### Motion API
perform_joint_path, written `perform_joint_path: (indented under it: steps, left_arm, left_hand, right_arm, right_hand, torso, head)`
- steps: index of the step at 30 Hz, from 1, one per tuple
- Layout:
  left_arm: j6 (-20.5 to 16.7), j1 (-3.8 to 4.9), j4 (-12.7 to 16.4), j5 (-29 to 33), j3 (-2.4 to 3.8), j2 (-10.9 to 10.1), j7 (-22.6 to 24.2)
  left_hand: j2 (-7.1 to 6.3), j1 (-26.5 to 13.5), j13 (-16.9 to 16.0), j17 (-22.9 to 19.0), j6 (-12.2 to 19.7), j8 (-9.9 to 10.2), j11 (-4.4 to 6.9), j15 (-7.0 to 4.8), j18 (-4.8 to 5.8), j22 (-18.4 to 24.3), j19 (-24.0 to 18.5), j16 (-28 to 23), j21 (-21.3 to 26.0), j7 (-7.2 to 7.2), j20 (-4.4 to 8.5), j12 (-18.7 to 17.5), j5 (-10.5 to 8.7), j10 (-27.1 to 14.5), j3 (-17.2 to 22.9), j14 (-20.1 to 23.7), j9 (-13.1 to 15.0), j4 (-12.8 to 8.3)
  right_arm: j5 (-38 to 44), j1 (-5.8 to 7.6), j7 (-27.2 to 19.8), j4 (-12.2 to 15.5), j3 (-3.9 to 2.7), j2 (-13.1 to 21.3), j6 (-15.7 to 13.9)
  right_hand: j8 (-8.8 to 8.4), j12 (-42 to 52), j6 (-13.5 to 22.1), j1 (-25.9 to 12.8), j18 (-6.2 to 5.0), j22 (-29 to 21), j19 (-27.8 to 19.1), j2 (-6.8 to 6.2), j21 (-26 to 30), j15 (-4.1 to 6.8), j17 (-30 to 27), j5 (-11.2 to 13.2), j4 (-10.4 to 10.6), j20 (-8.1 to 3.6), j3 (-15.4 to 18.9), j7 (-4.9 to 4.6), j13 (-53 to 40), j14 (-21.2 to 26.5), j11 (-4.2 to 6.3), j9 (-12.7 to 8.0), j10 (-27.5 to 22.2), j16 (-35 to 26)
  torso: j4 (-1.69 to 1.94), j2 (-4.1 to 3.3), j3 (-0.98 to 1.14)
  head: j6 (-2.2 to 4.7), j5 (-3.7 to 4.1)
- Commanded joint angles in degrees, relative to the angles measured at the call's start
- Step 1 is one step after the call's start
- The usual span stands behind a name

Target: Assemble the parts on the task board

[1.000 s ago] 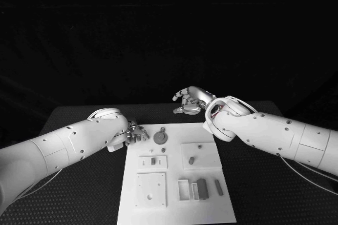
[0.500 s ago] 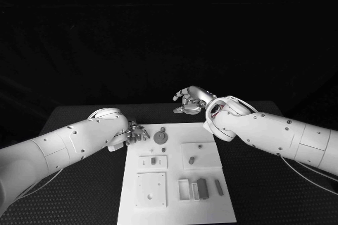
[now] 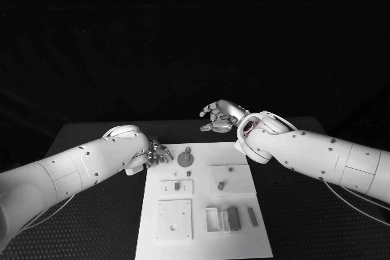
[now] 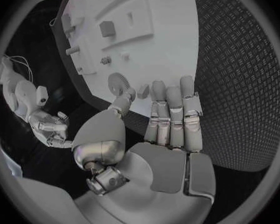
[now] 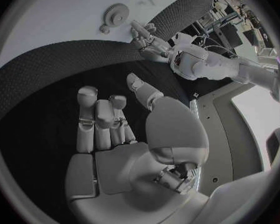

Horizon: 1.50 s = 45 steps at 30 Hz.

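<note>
Left hand (image 3: 156,154) and right hand (image 3: 219,116) spread empty over black table (image 3: 89,215), white task board (image 3: 203,237)

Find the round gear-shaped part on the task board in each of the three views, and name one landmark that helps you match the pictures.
Head view: the gear lies at the far end of the task board, just right of the left hand.
Left wrist view: the gear lies at the board's edge, just beyond the left hand's fingertips.
Right wrist view: the gear lies on the board, beside the left hand.
Shared landmark: the left hand.
</note>
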<state>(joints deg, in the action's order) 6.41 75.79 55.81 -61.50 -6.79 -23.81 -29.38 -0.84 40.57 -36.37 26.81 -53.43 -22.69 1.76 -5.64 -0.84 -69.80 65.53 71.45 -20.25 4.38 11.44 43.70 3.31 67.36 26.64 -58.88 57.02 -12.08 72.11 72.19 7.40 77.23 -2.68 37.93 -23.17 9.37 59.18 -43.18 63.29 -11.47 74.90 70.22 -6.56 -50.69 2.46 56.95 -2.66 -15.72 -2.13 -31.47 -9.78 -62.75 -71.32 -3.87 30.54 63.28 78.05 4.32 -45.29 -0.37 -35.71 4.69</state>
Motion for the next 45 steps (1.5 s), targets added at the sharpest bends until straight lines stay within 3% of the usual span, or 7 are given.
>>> perform_joint_path:
  steps: [1,7,21,23,37,41,45]
  left_arm:
    - [1.14,-0.28,0.02,1.00,-0.10,0.21,0.54]
    - [1.34,-0.28,0.00,1.39,-0.10,0.18,0.59]
    - [1.64,-0.28,0.09,1.61,-0.10,-0.02,0.39]
    - [1.72,-0.28,0.10,1.61,-0.10,-0.12,0.43]
    - [-0.31,-0.28,0.75,3.61,-0.05,-1.00,1.23]
    - [-1.45,-0.28,2.24,4.25,-0.02,-2.25,1.91]
    - [-2.18,-0.28,6.49,4.25,-0.02,-4.72,1.90]
  left_hand:
    - [1.04,0.24,0.08,-0.14,0.04,0.33,-0.25,-0.25,0.39,-0.13,0.22,0.25,-0.03,0.30,-0.05,0.25,-0.17,0.10,0.02,-0.06,0.00,-0.40]
    - [2.83,1.38,0.25,-0.44,-0.14,0.78,-0.28,-0.24,0.45,-0.45,0.21,0.49,0.03,0.33,-0.07,0.44,-0.17,0.04,0.11,0.00,0.10,-1.66]
    - [5.50,4.71,0.64,-1.09,-0.43,1.62,-0.35,-0.18,0.55,-0.96,0.33,0.86,0.26,0.41,-0.10,0.74,-0.05,-0.01,1.03,0.07,0.37,-3.85]
    - [4.16,6.32,0.88,-1.45,-0.79,1.91,-0.36,-0.16,0.66,-1.04,0.73,1.04,0.44,0.44,-0.22,0.88,-0.54,0.13,3.95,-0.04,0.62,-2.01]
    - [6.43,9.05,1.29,-1.92,-3.74,0.67,0.53,-0.20,0.51,-1.82,1.57,1.81,0.33,-0.58,-0.05,1.43,-0.39,1.44,6.24,-1.15,2.14,-2.67]
    - [6.81,9.74,1.55,-2.10,-4.63,0.44,0.92,-0.39,0.38,-2.02,2.16,1.91,0.23,-1.00,0.09,1.39,-0.39,2.25,6.63,-1.90,2.48,-3.37]
    - [6.98,10.10,1.72,-2.25,-5.15,0.37,1.12,-0.51,0.33,-2.10,2.59,1.92,0.21,-1.20,0.18,1.34,-0.31,2.77,6.91,-2.42,2.65,-3.76]
  right_arm:
    - [0.09,-0.04,-0.30,-0.07,-0.02,-0.12,0.73]
    - [0.09,-0.11,-0.29,-0.13,-0.01,-0.17,0.77]
    - [0.09,-0.16,-0.31,-0.26,-0.01,-0.16,0.76]
    - [0.09,-0.16,-0.31,-0.29,-0.01,-0.15,0.77]
    - [0.09,-0.27,-0.33,-0.77,-0.01,-0.14,0.78]
    - [0.09,-0.27,-0.33,-1.02,-0.01,-0.14,0.82]
    - [0.08,-0.28,-0.32,-1.17,-0.01,0.01,0.86]
  right_hand:
    - [0.23,0.32,0.21,-0.42,-3.52,1.04,0.13,0.38,0.37,-0.02,-0.06,-0.21,-0.01,-0.43,0.26,-0.75,0.10,0.28,-0.02,-0.10,-0.56,-0.03]
    - [0.23,0.33,0.21,-0.42,-3.52,1.04,0.12,0.38,0.37,-0.02,-0.06,-0.21,-0.01,-0.43,0.26,-0.75,0.11,0.28,-0.02,-0.10,-0.57,-0.03]
    - [0.24,0.35,0.21,-0.43,-3.52,1.04,0.12,0.39,0.38,-0.02,-0.07,-0.21,0.00,-0.43,0.26,-0.75,0.14,0.29,-0.02,-0.11,-0.58,-0.03]
    - [0.24,0.36,0.21,-0.43,-3.52,1.04,0.12,0.39,0.38,-0.02,-0.07,-0.21,0.00,-0.43,0.26,-0.75,0.14,0.29,-0.02,-0.11,-0.58,-0.03]
    - [0.24,0.38,0.21,-0.46,-3.53,1.04,0.12,0.36,0.39,-0.02,-0.07,-0.20,0.01,-0.43,0.27,-0.75,0.17,0.29,-0.02,-0.13,-0.59,-0.03]
    - [0.24,0.39,0.21,-0.48,-3.53,1.04,0.12,0.36,0.39,-0.02,-0.07,-0.20,0.02,-0.42,0.27,-0.75,0.18,0.29,-0.02,-0.13,-0.60,-0.03]
    - [0.24,0.39,0.21,-0.48,-3.52,1.04,0.12,0.36,0.39,-0.02,-0.08,-0.21,0.02,-0.42,0.27,-0.75,0.19,0.30,-0.02,-0.14,-0.60,-0.03]
  torso:
    - [0.03,-0.02,-0.01]
    - [0.04,-0.01,-0.01]
    - [0.01,0.02,-0.02]
    - [0.03,0.01,-0.02]
    - [0.05,0.04,-0.02]
    - [0.02,0.06,-0.02]
    - [0.07,0.06,-0.01]
  head:
    - [-0.08,0.04]
    - [-0.12,0.00]
    - [-0.34,0.05]
    - [-0.38,0.08]
    - [-0.42,-0.04]
    - [-0.41,-0.12]
    - [-0.53,-0.05]
